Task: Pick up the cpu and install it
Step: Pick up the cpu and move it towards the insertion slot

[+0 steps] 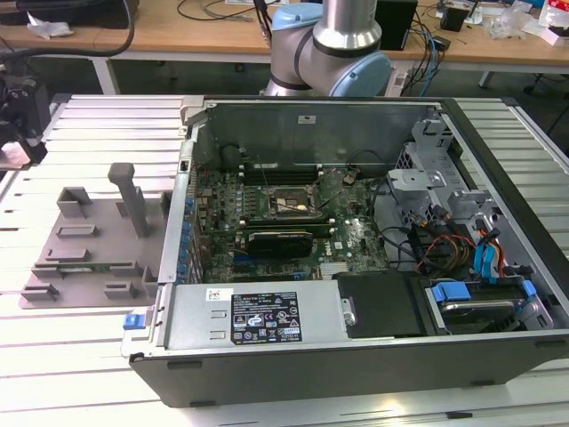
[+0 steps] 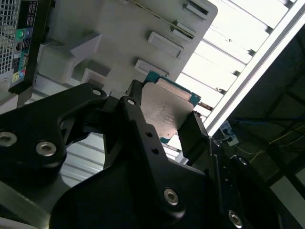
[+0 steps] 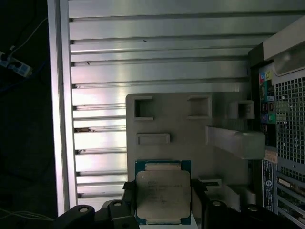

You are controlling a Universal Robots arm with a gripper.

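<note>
The gripper [image 3: 163, 202] is closed to the width of the cpu [image 3: 163, 194]. One black finger [image 3: 127, 200] presses one edge of the chip and its partner presses the opposite edge, so the cpu is held by its sides and its silver-grey metal top is left bare to the camera. The second wrist view shows the same hold from behind the linkage: the cpu [image 2: 164, 107] sits tilted between the two finger tips with its green board edge peeking out beyond them. Gripping by the edges looks deliberate, since it keeps the pads off the top face and the underside free. The chip hangs over the near edge of the grey plastic fixture tray [image 3: 181, 126], whose pockets and ribs are shaped to park parts in fixed poses. It has cleared the tray. The tray lies on the slatted aluminium table [image 3: 143, 47], just beside the open computer case [image 1: 356, 356]. Inside the case the motherboard carries the black socket [image 1: 289, 205], which stands well apart from the tray — no chip shows in it.
</note>
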